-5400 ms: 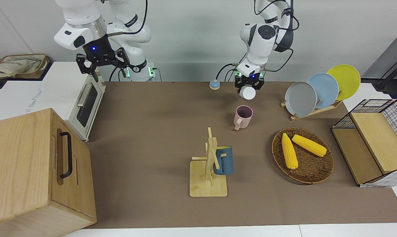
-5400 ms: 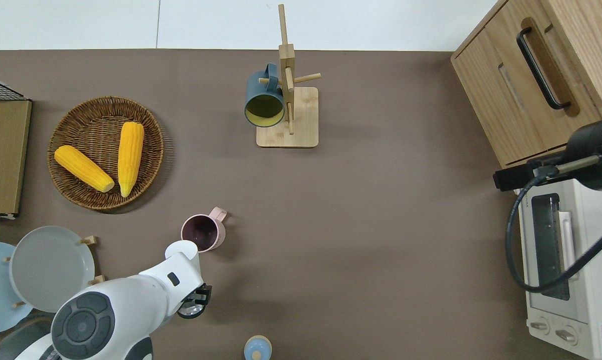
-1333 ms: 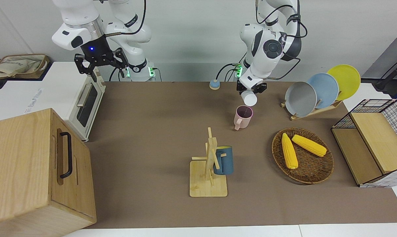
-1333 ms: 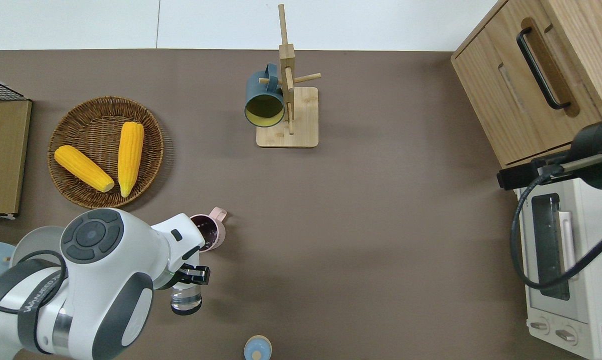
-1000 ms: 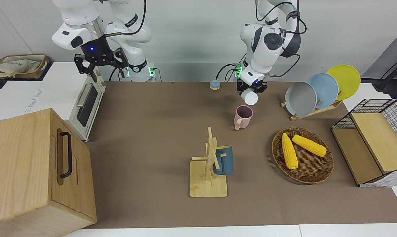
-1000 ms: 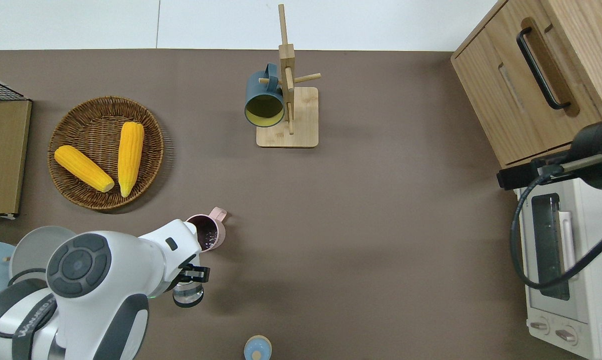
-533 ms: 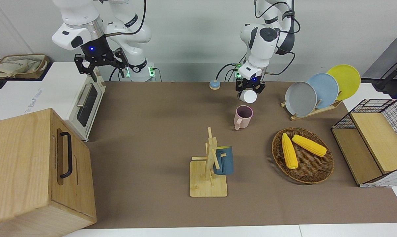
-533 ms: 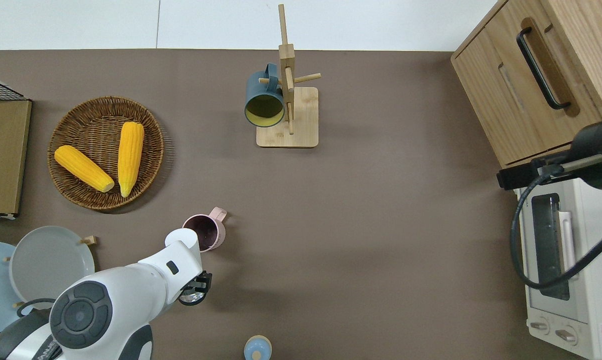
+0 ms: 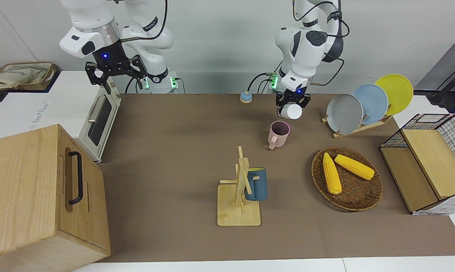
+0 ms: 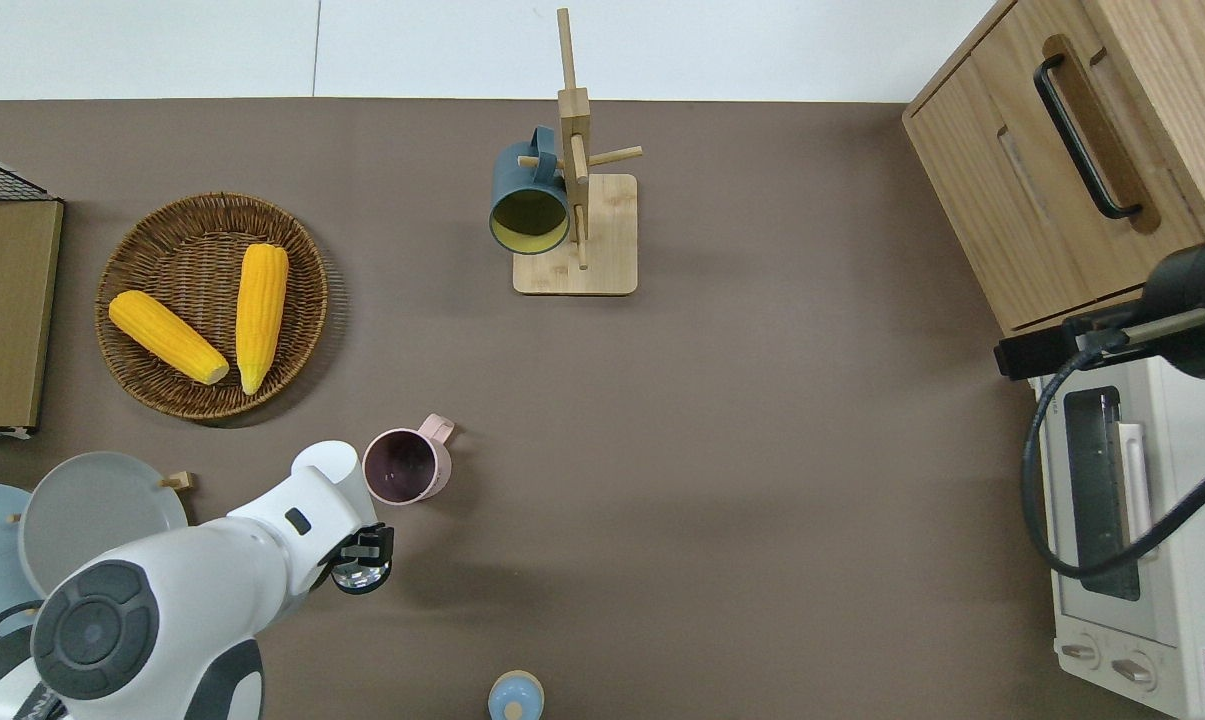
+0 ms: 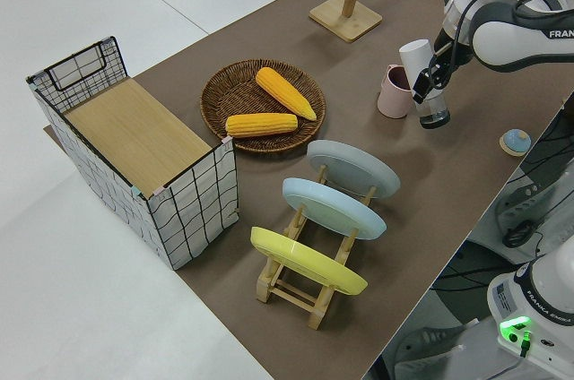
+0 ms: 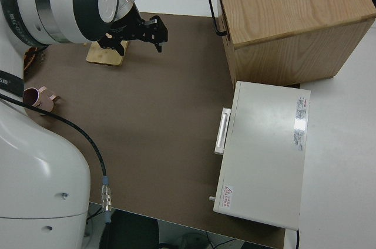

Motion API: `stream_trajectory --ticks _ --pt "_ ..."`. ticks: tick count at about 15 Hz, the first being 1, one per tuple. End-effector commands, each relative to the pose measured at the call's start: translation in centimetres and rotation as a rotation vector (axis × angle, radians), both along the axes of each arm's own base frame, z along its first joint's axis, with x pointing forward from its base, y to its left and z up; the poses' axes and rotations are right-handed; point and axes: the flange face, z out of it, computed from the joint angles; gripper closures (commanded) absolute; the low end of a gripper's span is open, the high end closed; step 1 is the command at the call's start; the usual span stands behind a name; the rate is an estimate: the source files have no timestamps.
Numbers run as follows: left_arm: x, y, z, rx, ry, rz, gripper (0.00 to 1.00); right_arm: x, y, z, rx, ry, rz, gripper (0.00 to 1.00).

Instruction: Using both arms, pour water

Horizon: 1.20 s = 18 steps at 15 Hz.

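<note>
My left gripper point(image 10: 362, 558) is shut on a clear bottle point(image 10: 359, 574) and holds it tilted over the table, just beside the pink mug point(image 10: 407, 467) on the side nearer the robots. In the left side view the bottle's white end sticks out above the gripper point(image 11: 432, 91), close to the mug point(image 11: 392, 93). The mug stands upright with its dark inside showing point(image 9: 279, 133). The bottle's white end point(image 9: 292, 111) hides most of the rest of it in the front view. My right gripper point(image 9: 114, 73) is parked and open point(image 12: 134, 33).
A small blue cap point(image 10: 515, 695) lies near the robots. A wooden rack point(image 10: 577, 225) carries a blue mug point(image 10: 529, 205). A wicker basket point(image 10: 132, 370) holds two corn cobs. A plate rack point(image 9: 363, 126), a wire basket point(image 9: 435, 166), a wooden cabinet point(image 9: 42, 196) and a toaster oven point(image 9: 99, 117) stand around.
My left arm has moved slightly toward the left arm's end of the table. The bottle stayed tilted beside the mug. The right arm stayed still.
</note>
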Motion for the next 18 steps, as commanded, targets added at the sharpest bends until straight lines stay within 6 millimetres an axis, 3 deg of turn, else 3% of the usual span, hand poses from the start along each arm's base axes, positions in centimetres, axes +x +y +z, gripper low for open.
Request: stream_trajectory --ticks 1,4,6,11,16,18 --pt "0.3 3.7 2.8 0.013 -0.087 0.061 1.00 -0.4 0.0 0.1 -0.011 0.006 0.003 0.009" --pt "1.8 6.1 3.6 0.011 -0.164 0.122 1.00 -0.4 0.0 0.1 -0.011 0.006 0.003 0.009" --pt "3.5 8.4 5.2 0.017 -0.230 0.167 1.00 -0.4 0.0 0.1 -0.011 0.006 0.003 0.009" --pt "9.6 11.1 11.1 0.073 -0.344 0.184 1.00 -0.4 0.0 0.1 -0.011 0.006 0.003 0.009" --pt "14.9 16.5 16.7 0.079 -0.449 0.251 1.00 -0.4 0.0 0.1 -0.011 0.006 0.003 0.009" --pt "17.4 19.5 19.2 0.086 -0.491 0.275 1.00 -0.4 0.0 0.1 -0.011 0.006 0.003 0.009"
